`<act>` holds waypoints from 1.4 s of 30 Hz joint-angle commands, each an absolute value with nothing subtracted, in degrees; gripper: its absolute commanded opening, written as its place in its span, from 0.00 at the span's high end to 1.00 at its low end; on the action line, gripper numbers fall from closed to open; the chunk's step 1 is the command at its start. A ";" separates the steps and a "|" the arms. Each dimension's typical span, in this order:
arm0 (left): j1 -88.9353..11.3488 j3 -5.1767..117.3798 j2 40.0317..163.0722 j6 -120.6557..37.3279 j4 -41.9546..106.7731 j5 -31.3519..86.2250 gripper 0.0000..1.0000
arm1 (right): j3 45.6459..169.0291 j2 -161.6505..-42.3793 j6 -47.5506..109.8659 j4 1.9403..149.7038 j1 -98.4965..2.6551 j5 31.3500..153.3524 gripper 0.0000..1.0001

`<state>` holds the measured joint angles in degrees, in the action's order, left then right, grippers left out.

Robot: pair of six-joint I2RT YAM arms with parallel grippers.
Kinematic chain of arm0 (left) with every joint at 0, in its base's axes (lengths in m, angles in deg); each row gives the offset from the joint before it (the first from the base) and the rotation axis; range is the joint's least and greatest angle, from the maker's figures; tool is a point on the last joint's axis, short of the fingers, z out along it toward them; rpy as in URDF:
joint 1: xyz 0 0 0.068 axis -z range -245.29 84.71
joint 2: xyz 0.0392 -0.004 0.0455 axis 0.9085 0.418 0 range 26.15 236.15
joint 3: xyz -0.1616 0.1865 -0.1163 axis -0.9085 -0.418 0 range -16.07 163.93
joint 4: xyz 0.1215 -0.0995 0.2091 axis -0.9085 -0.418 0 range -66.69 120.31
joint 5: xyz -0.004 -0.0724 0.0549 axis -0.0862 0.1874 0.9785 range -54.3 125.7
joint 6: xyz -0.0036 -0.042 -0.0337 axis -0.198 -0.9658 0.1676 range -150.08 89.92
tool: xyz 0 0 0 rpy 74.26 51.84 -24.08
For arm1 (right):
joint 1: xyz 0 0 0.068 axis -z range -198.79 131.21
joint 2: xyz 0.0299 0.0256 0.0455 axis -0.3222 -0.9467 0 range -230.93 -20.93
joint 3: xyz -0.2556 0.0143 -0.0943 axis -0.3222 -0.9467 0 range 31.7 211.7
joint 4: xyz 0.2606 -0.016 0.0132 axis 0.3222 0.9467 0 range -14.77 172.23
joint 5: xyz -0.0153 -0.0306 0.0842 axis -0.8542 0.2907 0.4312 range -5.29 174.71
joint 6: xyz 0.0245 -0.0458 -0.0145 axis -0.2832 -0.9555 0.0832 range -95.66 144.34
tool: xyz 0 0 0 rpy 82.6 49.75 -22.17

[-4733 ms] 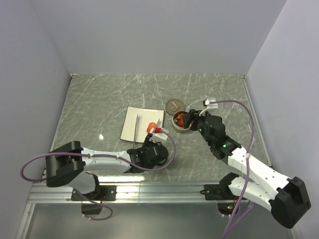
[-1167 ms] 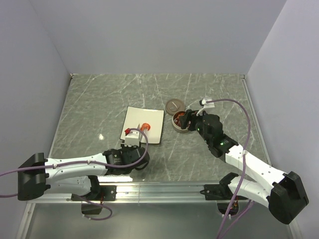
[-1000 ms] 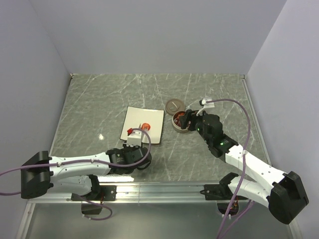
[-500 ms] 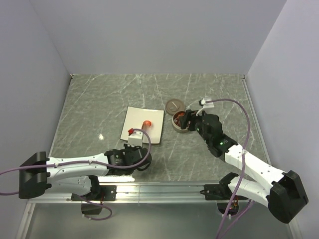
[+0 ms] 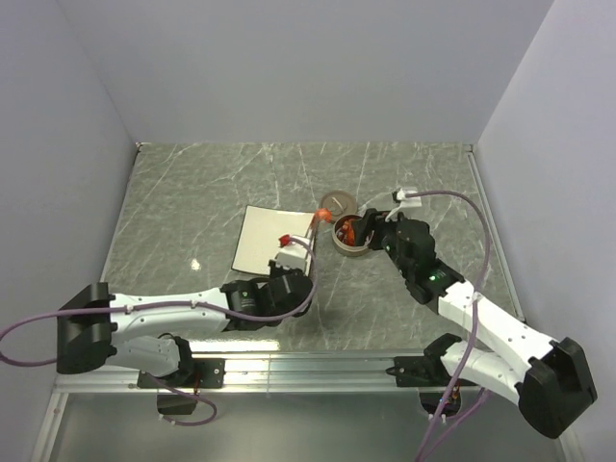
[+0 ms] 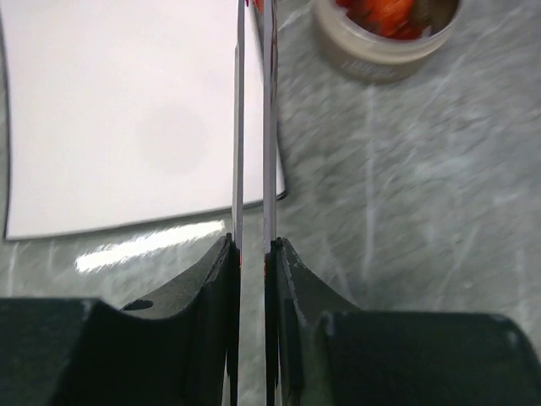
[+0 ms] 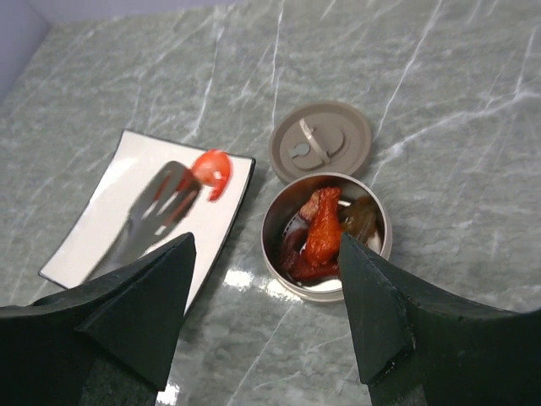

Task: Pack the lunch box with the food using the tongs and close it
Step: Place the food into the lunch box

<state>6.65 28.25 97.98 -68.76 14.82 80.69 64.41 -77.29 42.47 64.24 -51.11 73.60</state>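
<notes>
The lunch box (image 6: 380, 59) stands open on the table (image 5: 192, 192), just right of the white plate (image 6: 127, 127). It contains several red-orange and brown food pieces (image 7: 323, 233). Its lid (image 7: 321, 141) lies flat on the table, just beyond the box, handle side up.

The tongs (image 6: 270, 135) reach across the plate's right edge with their arms squeezed nearly parallel. Their tips pinch one red piece (image 7: 211, 169) at the plate corner nearest the lid.

My left gripper (image 6: 252, 249) is clamped on the tongs' arms, one finger pressing on each. My right gripper (image 7: 264, 254) is spread wide and grips nothing. It sits at the right side of the box, with the box in view between its fingers.
</notes>
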 commanded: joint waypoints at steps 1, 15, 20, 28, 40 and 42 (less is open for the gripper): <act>7.04 33.85 101.02 -59.89 25.02 80.09 0.92 | 67.39 -73.41 41.66 63.80 -50.00 71.62 0.24; 5.11 40.97 113.42 -53.81 29.78 70.59 0.92 | 64.58 -66.64 42.45 64.94 -48.50 71.35 0.22; 5.02 40.89 114.12 -54.17 29.60 70.33 0.91 | 64.84 -67.86 42.45 64.77 -48.24 71.96 0.22; 5.11 41.33 114.65 -54.96 29.08 71.99 0.72 | 64.93 -68.66 42.45 64.50 -48.15 72.41 0.22; 5.11 41.24 114.13 -55.31 29.07 72.44 0.60 | 64.93 -69.45 42.36 64.42 -48.06 72.76 0.22; 5.11 41.06 114.04 -55.40 29.16 72.79 0.61 | 64.93 -69.63 42.36 64.33 -48.15 72.76 0.22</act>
<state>5.23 39.11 114.50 -55.03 26.64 71.49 64.67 -69.51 42.50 65.47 -48.51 72.37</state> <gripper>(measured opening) 0.396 0.776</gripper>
